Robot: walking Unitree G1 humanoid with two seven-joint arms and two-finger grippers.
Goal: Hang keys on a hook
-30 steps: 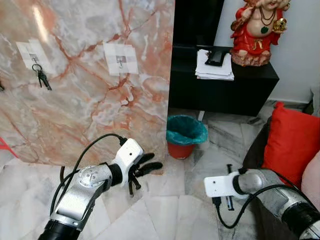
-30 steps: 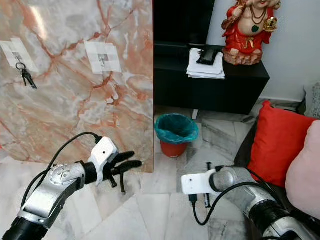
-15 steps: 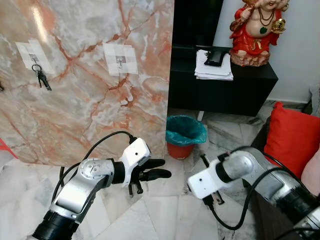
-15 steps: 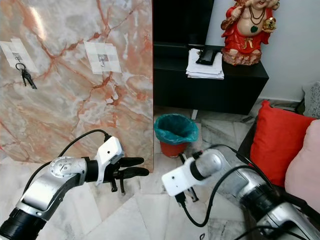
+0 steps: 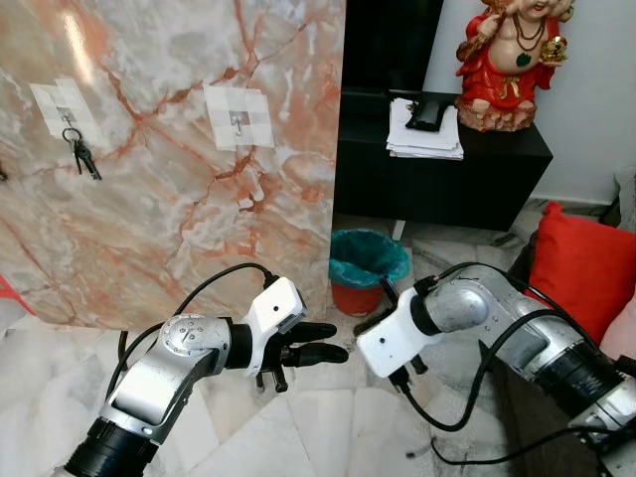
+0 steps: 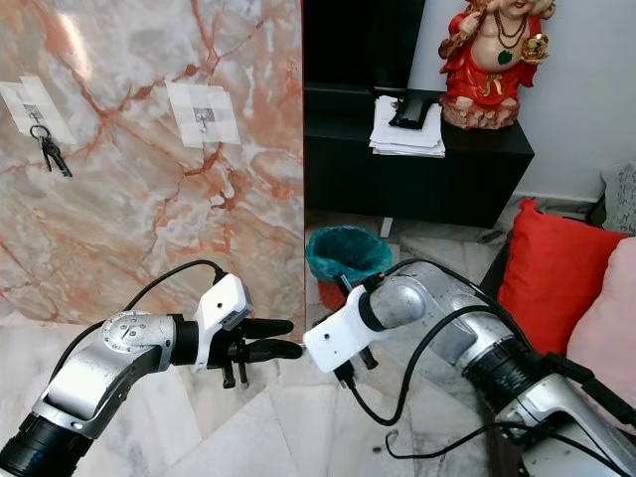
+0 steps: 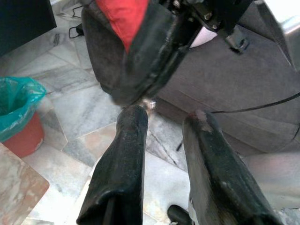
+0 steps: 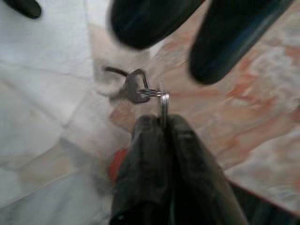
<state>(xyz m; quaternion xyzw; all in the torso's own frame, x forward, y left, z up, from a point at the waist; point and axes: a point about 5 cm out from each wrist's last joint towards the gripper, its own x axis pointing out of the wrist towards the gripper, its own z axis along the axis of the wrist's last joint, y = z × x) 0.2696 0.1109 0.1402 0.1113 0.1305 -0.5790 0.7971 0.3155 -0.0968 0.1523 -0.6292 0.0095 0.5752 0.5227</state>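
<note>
Right gripper (image 8: 164,122): pinching the keys (image 8: 136,89) by their ring.
Left gripper (image 5: 323,341): fingers parted, holding nothing.
Nearby: green-lined bin (image 5: 370,268) standing beside the marble panel (image 5: 169,149).
Blurred: key shapes.

Polished stone, brushed metal, matt black rubber all round.

Glossy pink-veined marble panel (image 5: 169,199) catching a bright glare; pale marble floor tiles (image 5: 328,417) smooth, faintly shiny. Silver arms satin metal with white plastic wrist housings, left gripper (image 5: 316,341) and right gripper (image 8: 161,119) fingers dull black and a touch scuffed. Bare shiny metal on the key ring (image 8: 163,99), pinched tight. Soft red cloth cushion (image 5: 581,273), crinkled teal plastic liner in the red bin (image 5: 370,260), stacked white paper (image 5: 425,137) on a matt black cabinet (image 5: 447,179), gloss-glazed red figurine (image 5: 512,60).
</note>
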